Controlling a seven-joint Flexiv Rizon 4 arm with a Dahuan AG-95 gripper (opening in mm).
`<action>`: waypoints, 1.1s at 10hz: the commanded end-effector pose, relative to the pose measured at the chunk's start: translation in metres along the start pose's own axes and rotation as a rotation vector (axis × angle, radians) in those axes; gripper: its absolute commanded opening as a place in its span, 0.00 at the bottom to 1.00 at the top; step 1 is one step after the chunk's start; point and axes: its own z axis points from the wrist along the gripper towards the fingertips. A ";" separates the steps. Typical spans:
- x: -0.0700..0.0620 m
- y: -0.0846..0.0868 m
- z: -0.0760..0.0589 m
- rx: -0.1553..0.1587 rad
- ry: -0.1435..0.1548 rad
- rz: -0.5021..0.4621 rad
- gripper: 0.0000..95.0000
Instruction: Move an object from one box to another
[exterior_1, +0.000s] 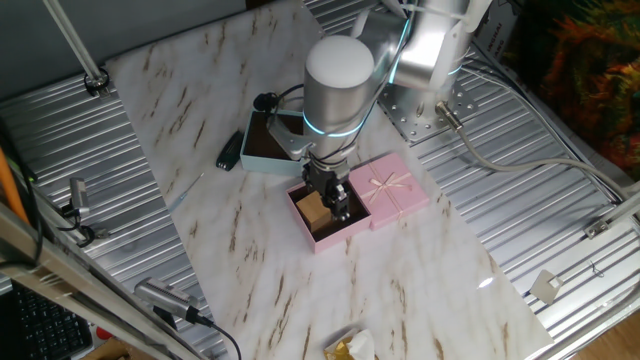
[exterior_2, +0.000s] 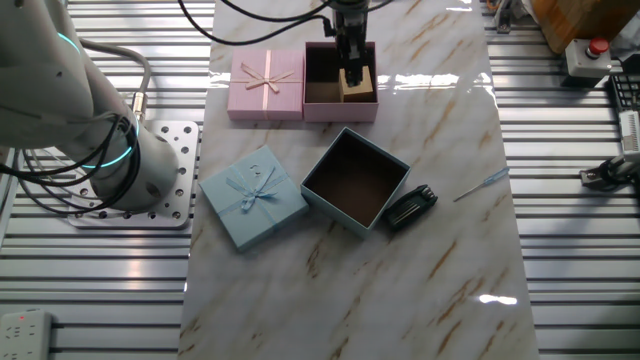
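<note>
Gripper lowered into pink box.
Cube is seen beside the fingers; whether it is pinched cannot be told.

Two high cameras face the marble table from opposite sides.

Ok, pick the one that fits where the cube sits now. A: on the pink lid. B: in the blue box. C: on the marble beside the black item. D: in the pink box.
D: the cube sits inside the pink box, with the gripper down over it, while the blue box shows only its bare brown interior.
</note>
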 end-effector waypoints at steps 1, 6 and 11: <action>-0.001 -0.005 0.004 0.001 -0.004 0.001 0.80; -0.001 -0.012 0.009 -0.002 -0.003 0.011 0.80; -0.001 -0.012 0.014 -0.003 -0.003 0.017 0.80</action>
